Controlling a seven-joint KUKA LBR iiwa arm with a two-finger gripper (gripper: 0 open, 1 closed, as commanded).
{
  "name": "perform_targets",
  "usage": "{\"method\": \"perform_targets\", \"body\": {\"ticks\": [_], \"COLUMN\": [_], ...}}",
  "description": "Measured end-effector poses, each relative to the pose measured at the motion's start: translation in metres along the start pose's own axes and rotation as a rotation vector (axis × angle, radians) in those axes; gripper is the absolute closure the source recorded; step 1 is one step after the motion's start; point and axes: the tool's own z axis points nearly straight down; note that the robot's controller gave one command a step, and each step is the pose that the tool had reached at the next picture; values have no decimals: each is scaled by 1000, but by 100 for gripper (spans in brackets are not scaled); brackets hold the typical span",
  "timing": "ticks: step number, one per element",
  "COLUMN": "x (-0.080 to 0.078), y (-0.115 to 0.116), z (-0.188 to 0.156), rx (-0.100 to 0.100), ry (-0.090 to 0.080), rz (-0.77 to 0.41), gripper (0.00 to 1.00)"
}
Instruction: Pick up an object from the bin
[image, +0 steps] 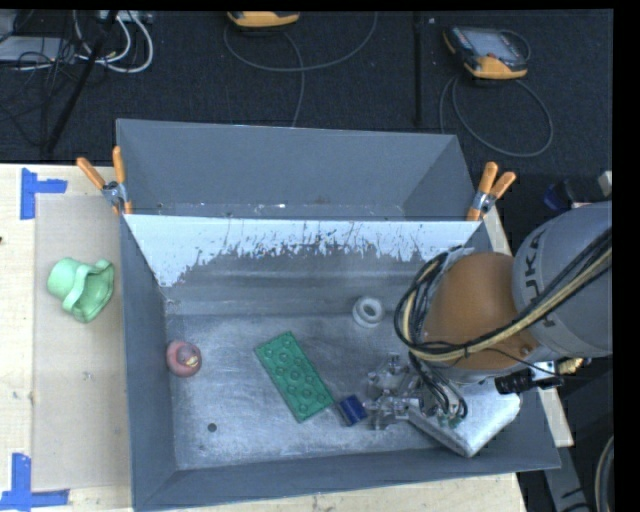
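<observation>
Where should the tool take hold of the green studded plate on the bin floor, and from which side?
Grip the green studded plate across its two long edges, near the middle, coming straight down. It lies flat and diagonal, so the tool would probably need turning to match. The middle also keeps clear of the small blue piece by its lower end.
</observation>
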Motion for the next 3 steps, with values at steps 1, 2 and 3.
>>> {"method": "perform_targets", "body": {"ticks": [1,2,3], "x": [-24,-22,-11], "y": [-6,-6,23], "z": [-145,-141,-60], "rx": [1,0,-1], "ry": [3,12,22], "rz": [-29,-28,-2], "gripper": [100,0,0]}}
